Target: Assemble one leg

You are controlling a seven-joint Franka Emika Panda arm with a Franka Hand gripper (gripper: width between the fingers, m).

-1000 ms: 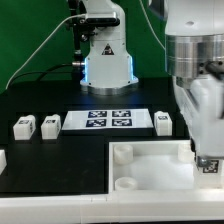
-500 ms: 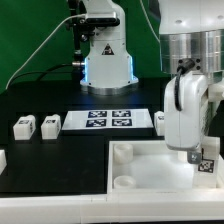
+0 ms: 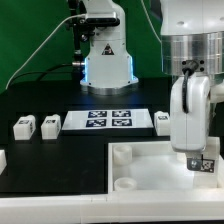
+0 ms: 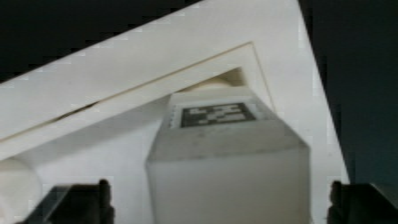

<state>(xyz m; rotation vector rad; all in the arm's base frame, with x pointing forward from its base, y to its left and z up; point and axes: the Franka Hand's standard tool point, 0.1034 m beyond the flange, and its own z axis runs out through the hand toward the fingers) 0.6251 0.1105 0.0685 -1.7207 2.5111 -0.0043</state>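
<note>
My gripper (image 3: 202,158) is open around the leg (image 3: 204,164), a small white post with a black-and-white tag on one face. The leg stands by itself, roughly upright, in the white tray (image 3: 150,170) near the corner at the exterior view's far right. In the wrist view the leg (image 4: 228,150) runs out from between the two dark fingertips (image 4: 82,205) towards the tray's corner (image 4: 267,60). The gripper (image 4: 222,210) is seen only at its tips. The leg's lower end touches the tray.
Other white legs lie on the black table: two at the exterior view's left (image 3: 23,126) (image 3: 50,124) and one right of the marker board (image 3: 163,121). The marker board (image 3: 110,120) lies behind the tray. The tray has round sockets (image 3: 125,153) at its left corners.
The gripper has turned about its own axis and shifted slightly towards the exterior view's left, while the leg has stayed standing in the tray's corner.
</note>
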